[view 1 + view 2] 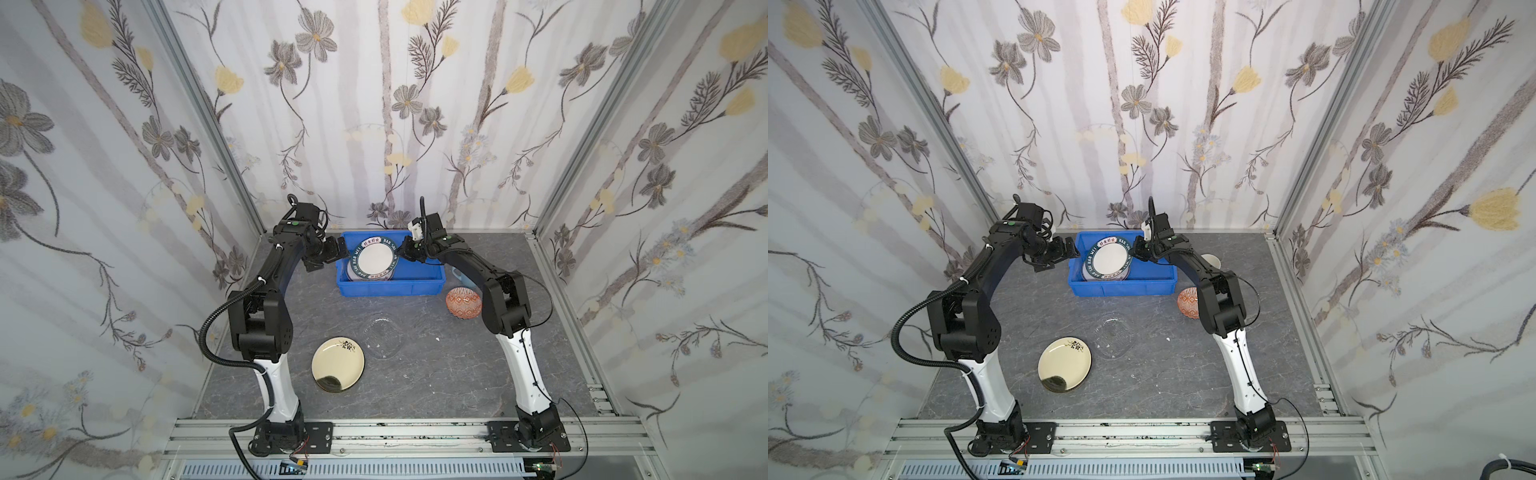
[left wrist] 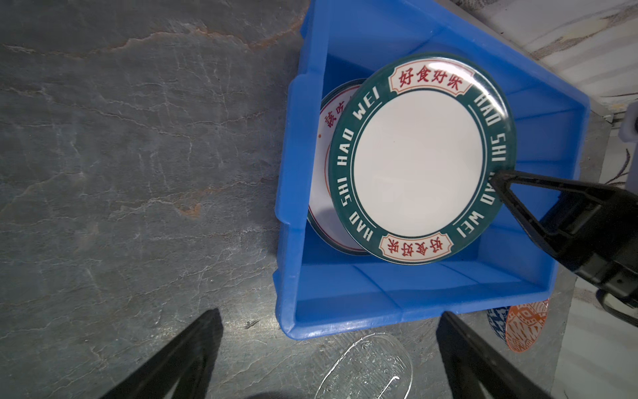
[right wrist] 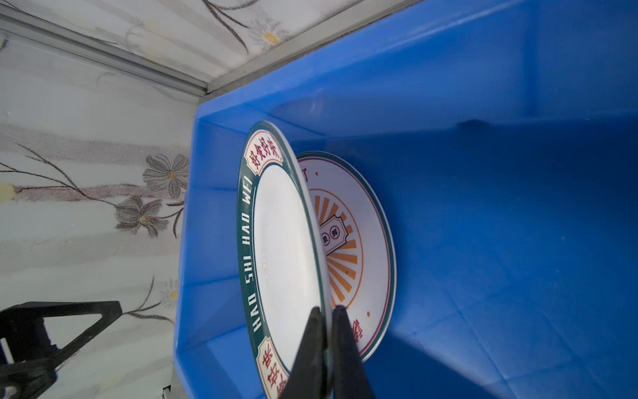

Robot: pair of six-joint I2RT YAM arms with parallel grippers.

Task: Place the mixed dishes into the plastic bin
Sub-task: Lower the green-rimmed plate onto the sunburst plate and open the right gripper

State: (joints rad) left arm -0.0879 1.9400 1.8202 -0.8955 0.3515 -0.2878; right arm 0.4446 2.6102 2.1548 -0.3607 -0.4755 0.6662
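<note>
The dishes are lying partly in the bin [image 1: 390, 287] and partly out on the grey table [image 1: 415, 374]. Well in front of the bin, toward its left end, the cream plate [image 1: 338, 364] with a black sprig is lying flat. Closer to the bin's front wall, the clear glass plate [image 1: 381, 336] is lying just beside the cream one, with bare table all around the pair. The orange-patterned bowl [image 1: 463, 303] is sitting off the bin's front right corner, partly behind the right arm.

The left gripper [image 1: 334, 254] is hanging just outside the bin's left wall, its jaws standing wide apart with nothing between them. The right gripper [image 3: 326, 331] is reaching in over the bin's right half, its jaws clamped on the rim of the teal plate [image 1: 375, 258]. That plate, white-centred with a dark teal band of white lettering and red characters, is hanging tilted over the bin's left half. It is not touching the walls. Under it the sunburst plate [image 3: 359, 241] is lying flat on the bin's floor. The bin's right half is showing bare blue floor. The pale blue mug [image 1: 457, 274] is standing just beyond the bin's right wall, mostly hidden by the arm.
</note>
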